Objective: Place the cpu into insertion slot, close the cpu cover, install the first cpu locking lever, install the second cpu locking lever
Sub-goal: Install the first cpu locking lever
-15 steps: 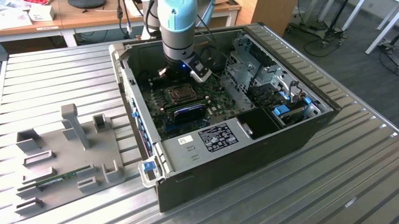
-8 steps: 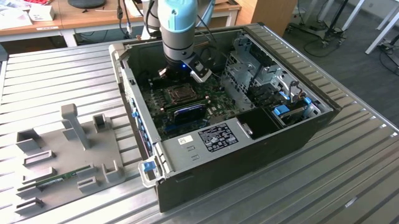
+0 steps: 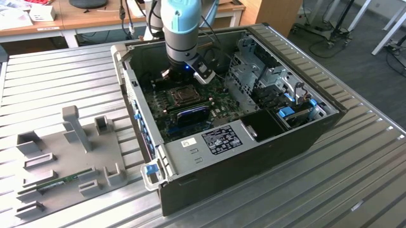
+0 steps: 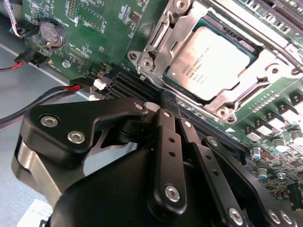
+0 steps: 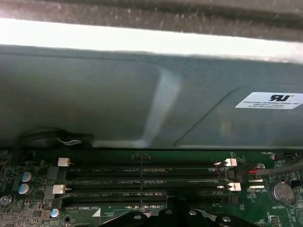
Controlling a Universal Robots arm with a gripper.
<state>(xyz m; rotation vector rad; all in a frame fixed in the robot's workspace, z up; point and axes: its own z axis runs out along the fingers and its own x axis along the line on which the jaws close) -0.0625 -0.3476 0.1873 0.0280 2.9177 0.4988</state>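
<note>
One thin square grey-brown metal cpu [image 4: 208, 61] is sitting in the silver-rimmed insertion slot [image 4: 156, 40], the silvery cpu cover [image 4: 265, 59] lying over it; my black tool [image 4: 169, 105], fingers clenched together on nothing, is hovering just beside.

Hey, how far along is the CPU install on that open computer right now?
Done: the cpu sits in the insertion slot, and the cpu cover lies flat around it, so the cover looks closed. In hand: nothing; the gripper hovers over the black memory slots beside the socket in the second wrist view. Left: I cannot tell from these views whether either locking lever is latched.
</note>
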